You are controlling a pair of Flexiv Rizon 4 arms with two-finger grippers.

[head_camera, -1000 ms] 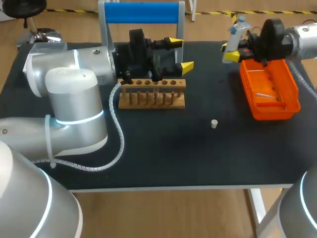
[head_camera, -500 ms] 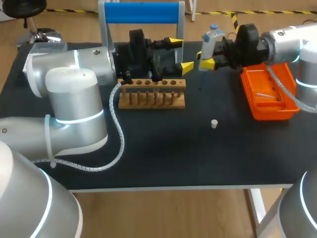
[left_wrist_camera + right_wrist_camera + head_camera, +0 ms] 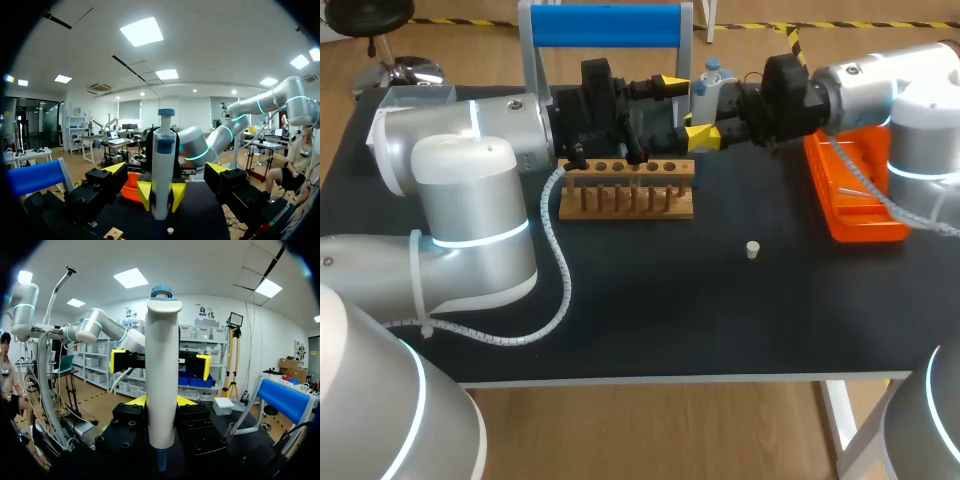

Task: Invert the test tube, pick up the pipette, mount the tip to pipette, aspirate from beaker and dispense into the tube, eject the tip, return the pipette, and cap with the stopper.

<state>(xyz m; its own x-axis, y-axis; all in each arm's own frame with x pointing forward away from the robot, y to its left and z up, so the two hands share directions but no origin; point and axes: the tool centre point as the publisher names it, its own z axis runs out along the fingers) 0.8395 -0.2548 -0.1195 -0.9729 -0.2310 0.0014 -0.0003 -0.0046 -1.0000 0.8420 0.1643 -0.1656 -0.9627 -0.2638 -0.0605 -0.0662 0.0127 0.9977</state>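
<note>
Left arm comes in high over the desk point(image 3: 650, 320) and ends just behind the wooden rack point(image 3: 628, 190). The left pincer point(image 3: 685, 108) is released: its two yellow tips stand wide apart with nothing gripped between them.

Straight ahead of that open gap is the pipette point(image 3: 162, 165). It stands upright, long axis vertical, blue cap on top and narrow end pointing down at the desk. From the left wrist it sits centred between the left fingers but beyond them, touching neither. I can't tell whether a tip is mounted on its lower end.

The right pincer point(image 3: 161, 401) is clenched on the pipette body, one yellow tip on each side, low on the barrel. The right arm reaches in from the right, past the orange tray point(image 3: 865, 215), so the two pincers face each other nearly nose to nose above the rack's right end.

Key relation: the pipette lies directly in front of the left pincer and in line with its gap, while only the right one grasps it. The right arm is the carrier and the left is the near helper. Judging from this, the next move needs a short straight approach along that shared line. The risk is yellow tips colliding.

The small white stopper point(image 3: 752, 249) lies alone on the desk, nearer the front edge and well apart from both pincers.
</note>
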